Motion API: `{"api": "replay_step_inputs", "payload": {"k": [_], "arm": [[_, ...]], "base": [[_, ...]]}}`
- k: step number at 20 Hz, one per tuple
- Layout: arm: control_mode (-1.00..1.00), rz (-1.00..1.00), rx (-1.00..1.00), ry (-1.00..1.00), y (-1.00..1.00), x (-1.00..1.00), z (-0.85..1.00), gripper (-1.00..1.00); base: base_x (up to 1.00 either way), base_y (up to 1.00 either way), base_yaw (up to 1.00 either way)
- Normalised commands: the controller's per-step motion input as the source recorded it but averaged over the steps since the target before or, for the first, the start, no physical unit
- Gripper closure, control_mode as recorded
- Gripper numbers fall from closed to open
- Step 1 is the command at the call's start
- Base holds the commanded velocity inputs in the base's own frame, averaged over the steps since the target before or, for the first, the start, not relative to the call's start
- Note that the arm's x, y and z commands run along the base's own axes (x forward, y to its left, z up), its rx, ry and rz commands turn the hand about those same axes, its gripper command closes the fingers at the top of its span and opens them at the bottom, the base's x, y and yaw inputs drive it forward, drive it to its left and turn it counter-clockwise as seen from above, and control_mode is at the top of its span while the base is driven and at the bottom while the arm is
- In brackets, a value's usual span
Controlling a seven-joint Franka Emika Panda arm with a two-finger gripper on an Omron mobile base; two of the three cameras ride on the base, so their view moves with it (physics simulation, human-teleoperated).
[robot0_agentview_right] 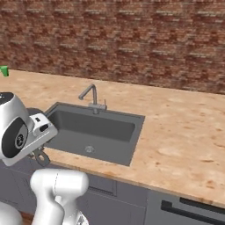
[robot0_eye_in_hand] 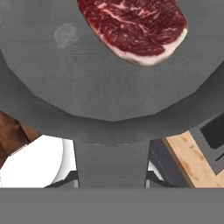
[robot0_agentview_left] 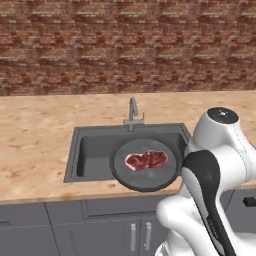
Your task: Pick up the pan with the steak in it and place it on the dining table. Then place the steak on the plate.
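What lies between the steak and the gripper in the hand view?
In the hand view, bare dark pan floor, then its rim and handle, lie between the steak and the gripper, which is shut on the handle.

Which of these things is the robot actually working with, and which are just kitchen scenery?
In the job:
- pan, held by its handle
- steak, lying in the pan
- gripper, shut on the handle

Just there:
- sink
- tap
- green cup
- brick wall

I see the pan (robot0_agentview_left: 146, 172) held over the front right of the sink (robot0_agentview_left: 90, 150), the steak (robot0_agentview_left: 146, 160) lying inside it. My arm (robot0_agentview_left: 215, 170) rises at lower right, and the faucet (robot0_agentview_left: 133, 114) stands behind on the counter (robot0_agentview_left: 35, 135).
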Motion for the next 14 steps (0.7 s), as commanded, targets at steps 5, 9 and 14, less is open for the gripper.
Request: {"api": "replay_step_inputs", "payload": {"k": [5,9,14], "arm": [[1.0,0.0,0.0,0.0,0.0,0.0,0.0,1.0],[1.0,0.0,0.0,0.0,0.0,0.0,0.0,1.0],[1.0,0.0,0.0,0.0,0.0,0.0,0.0,1.0]], "base": [[0.0,0.97,-0.05],[0.0,1.0,-0.05],[-0.06,1.0,-0.03]]}}
